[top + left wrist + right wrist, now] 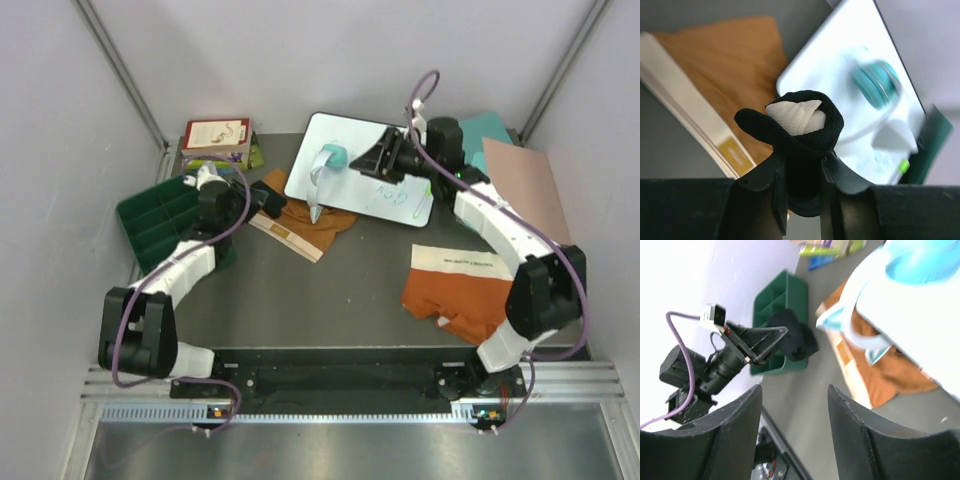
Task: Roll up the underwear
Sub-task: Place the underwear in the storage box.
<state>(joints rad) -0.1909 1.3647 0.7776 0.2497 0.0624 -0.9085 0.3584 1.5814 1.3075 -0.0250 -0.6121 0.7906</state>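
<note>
I can read nothing for certain. The whiteboard (375,200) carries green handwriting near its right corner, too faint to make out. Nearer my bases than the whiteboard, the rust-orange briefs (460,295) have small dark print on their cream waistband, and the red-and-white book (215,135) left of the whiteboard shows lettering, both illegible.

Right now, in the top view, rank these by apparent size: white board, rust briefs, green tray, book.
1. white board, largest.
2. rust briefs, partly behind the right arm.
3. green tray, partly behind the left arm.
4. book, smallest.
</note>
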